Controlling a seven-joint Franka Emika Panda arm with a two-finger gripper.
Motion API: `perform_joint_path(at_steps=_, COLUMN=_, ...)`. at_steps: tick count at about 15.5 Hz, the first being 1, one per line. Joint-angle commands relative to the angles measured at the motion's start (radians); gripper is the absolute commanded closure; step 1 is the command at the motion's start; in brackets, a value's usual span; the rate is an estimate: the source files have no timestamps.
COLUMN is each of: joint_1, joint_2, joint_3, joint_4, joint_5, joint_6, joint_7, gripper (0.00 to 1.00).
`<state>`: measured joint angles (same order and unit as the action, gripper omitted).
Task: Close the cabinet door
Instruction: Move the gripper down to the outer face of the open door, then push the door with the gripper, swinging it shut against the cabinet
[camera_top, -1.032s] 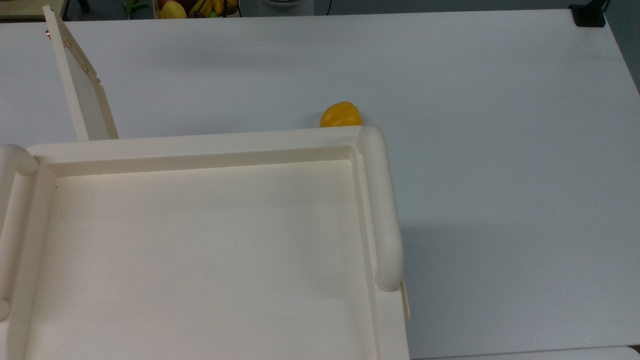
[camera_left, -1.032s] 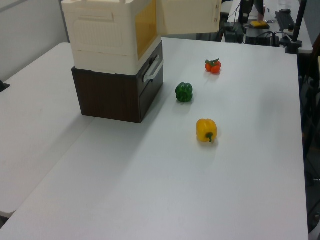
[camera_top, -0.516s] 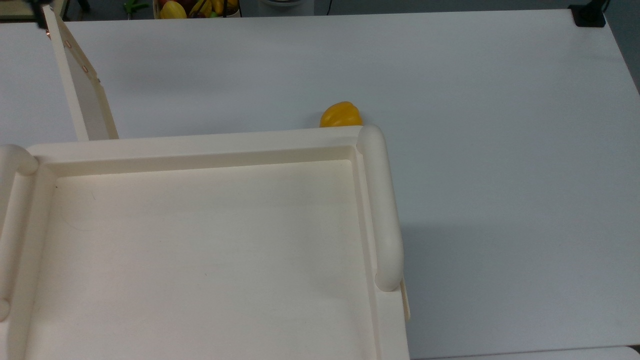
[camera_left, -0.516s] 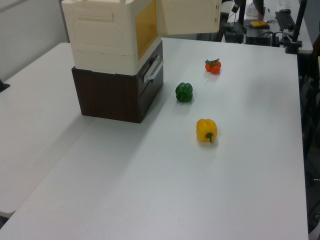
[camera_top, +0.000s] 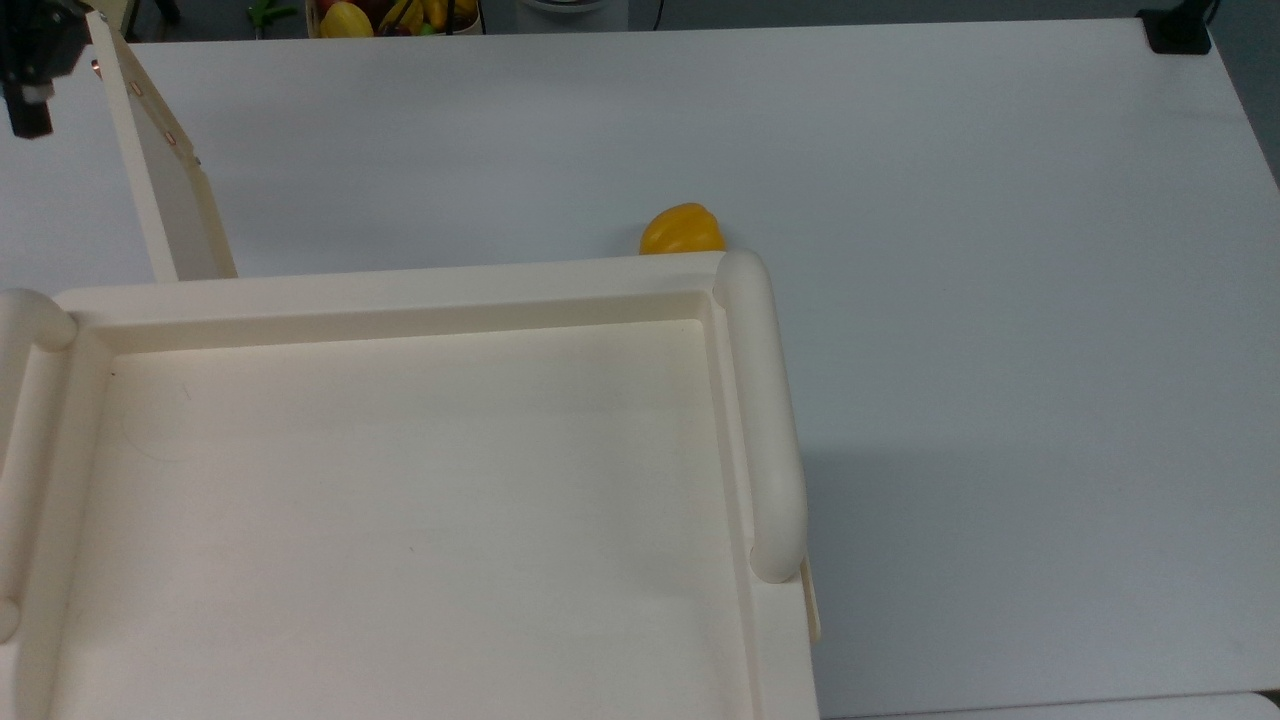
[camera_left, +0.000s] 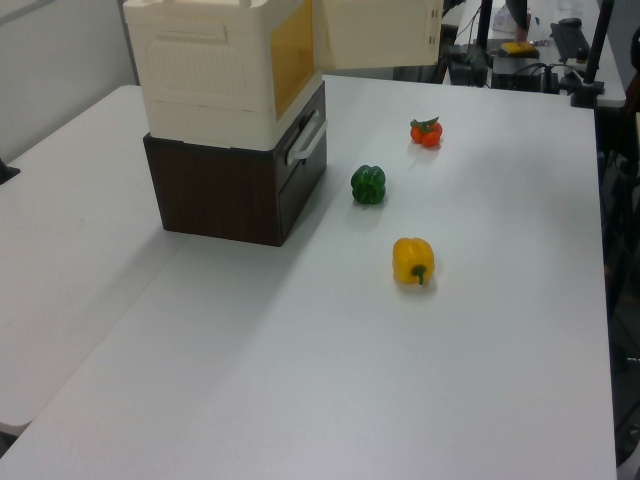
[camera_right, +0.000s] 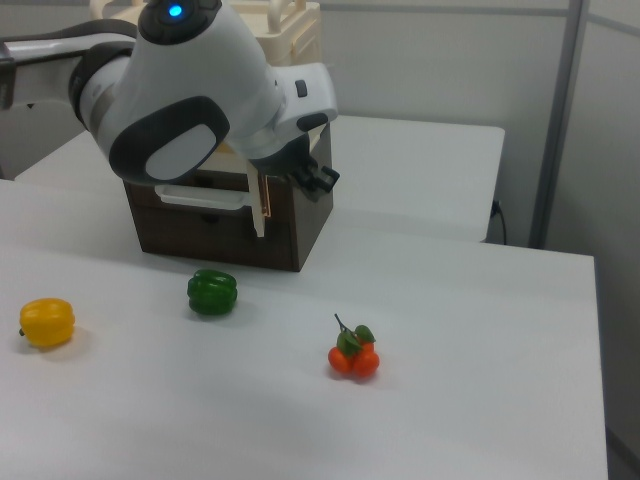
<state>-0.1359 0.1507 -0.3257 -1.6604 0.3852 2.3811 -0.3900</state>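
Door (camera_top: 165, 165) stands open, swung well out from the cabinet (camera_top: 400, 500) front. In the top view it angles up toward the top-left corner, screws along its edge. In the left view the door (camera_left: 380, 33) sticks out to the left view's right from the cabinet (camera_left: 215, 75) top section, amber interior showing behind it. In the right view the door (camera_right: 262, 205) is seen edge-on, a thin vertical strip in front of the dark base.

Gripper (camera_top: 28, 75) sits at the top view's far left, just beside the door's outer end, on the side away from the opening; contact unclear. In the right view the gripper (camera_right: 315, 180) pokes out dark below the big white arm (camera_right: 190, 90), close to the door edge. Cannot tell whether the jaws are apart or together.

Cabinet sits on a dark brown base (camera_left: 235, 190) with a drawer handle, all on the white table (camera_left: 400, 350).

On the table: yellow pepper (camera_left: 413, 260), green pepper (camera_left: 368, 184), tomatoes (camera_left: 426, 131), well apart from each other, in a loose row in front of the cabinet. In the top view the yellow pepper (camera_top: 682, 230) peeks out just behind the cabinet's rounded rail (camera_top: 765, 420). In the right view: yellow pepper (camera_right: 47, 322), green pepper (camera_right: 212, 291), tomatoes (camera_right: 353, 357).
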Motion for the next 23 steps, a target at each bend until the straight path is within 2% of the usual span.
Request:
perform_joint_path(at_steps=1, joint_1=0.022, joint_2=0.006, joint_3=0.004, joint_4=0.002, joint_5=0.049, joint_6=0.021, joint_7=-0.018, gripper=1.0)
perform_joint_path(at_steps=4, joint_1=0.042, joint_2=0.006, joint_3=0.033, joint_4=-0.001, joint_5=0.063, joint_6=0.017, joint_7=-0.024, gripper=1.0)
perform_joint_path(at_steps=9, joint_1=0.042, joint_2=0.01, joint_3=0.128, joint_4=-0.004, joint_5=0.093, joint_6=0.01, joint_7=-0.015, gripper=1.0)
perform_joint_path(at_steps=13, joint_1=0.067, joint_2=0.023, joint_3=0.165, joint_4=0.004, joint_5=0.145, joint_6=0.021, joint_7=-0.016, gripper=1.0)
perform_joint_path(at_steps=16, joint_1=0.071, joint_2=0.046, joint_3=0.214, joint_4=0.014, joint_5=0.164, joint_6=0.033, joint_7=-0.015, gripper=1.0)
perform_joint_path(at_steps=18, joint_1=0.084, joint_2=0.05, joint_3=0.243, joint_4=0.021, joint_5=0.179, joint_6=0.107, joint_7=-0.015, gripper=1.0)
perform_joint_path(at_steps=23, joint_1=0.119, joint_2=0.105, joint_3=0.28, joint_4=0.024, joint_5=0.185, joint_6=0.265, joint_7=-0.013, gripper=1.0)
